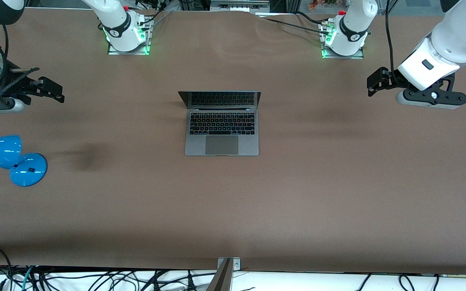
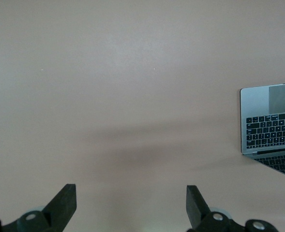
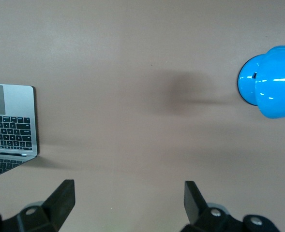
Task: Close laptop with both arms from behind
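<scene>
Lamp (image 1: 12, 159): blue, glossy, with a round base and a bulbous head; it stands on the table nearer to the front camera than the laptop and well apart from it, toward the right arm's end. It also shows in the right wrist view (image 3: 270, 82).
Laptop (image 1: 221, 123): grey, open, flat on the middle of the table (image 1: 233, 210). Its trackpad edge is the part nearest the front camera, then the black keyboard, then the raised screen, which faces that camera and mirrors the keys. Nothing touches it. One corner of it shows in the left wrist view (image 2: 270, 128) and in the right wrist view (image 3: 11, 125).
Right gripper (image 1: 57, 92): black, up in the air over bare table toward the right arm's end, well apart from the laptop. Its jaws stand wide apart with nothing between them; in the right wrist view (image 3: 130, 203) both fingers (image 3: 60, 198) show with bare table in the gap.
Left gripper (image 1: 372, 85): black, up in the air over bare table toward the left arm's end, well apart from the laptop. Its jaws are likewise wide apart and hold nothing, as the left wrist view (image 2: 131, 205) shows.
Arm bases: both stand at the table's edge farther from the front camera than the laptop, the right arm (image 1: 119, 24) at one side of it, the left arm (image 1: 350, 28) at the other.
</scene>
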`<action>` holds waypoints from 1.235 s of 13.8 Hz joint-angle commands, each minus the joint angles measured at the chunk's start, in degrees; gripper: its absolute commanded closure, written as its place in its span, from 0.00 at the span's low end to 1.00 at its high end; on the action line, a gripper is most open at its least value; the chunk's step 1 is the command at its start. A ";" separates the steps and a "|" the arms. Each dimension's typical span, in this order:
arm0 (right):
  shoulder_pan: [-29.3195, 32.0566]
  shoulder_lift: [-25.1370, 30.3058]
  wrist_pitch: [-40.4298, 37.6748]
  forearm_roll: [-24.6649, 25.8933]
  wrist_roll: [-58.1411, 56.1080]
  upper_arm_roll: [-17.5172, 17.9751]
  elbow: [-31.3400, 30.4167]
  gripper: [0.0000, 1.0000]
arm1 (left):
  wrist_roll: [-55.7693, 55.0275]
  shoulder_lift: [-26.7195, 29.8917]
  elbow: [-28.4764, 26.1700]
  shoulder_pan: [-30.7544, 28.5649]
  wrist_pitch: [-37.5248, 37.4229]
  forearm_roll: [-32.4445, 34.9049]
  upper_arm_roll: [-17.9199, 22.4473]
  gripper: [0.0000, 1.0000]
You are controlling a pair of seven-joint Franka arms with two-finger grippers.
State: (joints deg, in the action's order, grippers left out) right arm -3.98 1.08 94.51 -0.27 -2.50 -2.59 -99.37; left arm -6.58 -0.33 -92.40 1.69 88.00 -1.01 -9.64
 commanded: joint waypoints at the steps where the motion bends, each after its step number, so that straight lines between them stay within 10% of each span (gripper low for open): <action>1: 0.37 0.94 -0.11 -0.08 0.30 0.30 -0.30 0.00 | -0.36 -0.11 0.64 -0.11 0.16 -1.01 0.15 0.00; 17: 0.29 -0.38 -0.73 -0.25 -0.40 3.88 -4.25 0.00 | -6.68 -1.87 -0.15 -0.46 -0.02 -1.10 -4.15 0.00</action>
State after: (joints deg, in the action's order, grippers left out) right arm -3.97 0.52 94.20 -0.27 -2.86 -1.83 -102.01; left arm -10.39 -2.25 -92.50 0.90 88.15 -1.17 -12.05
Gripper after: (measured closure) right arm 0.000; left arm 0.000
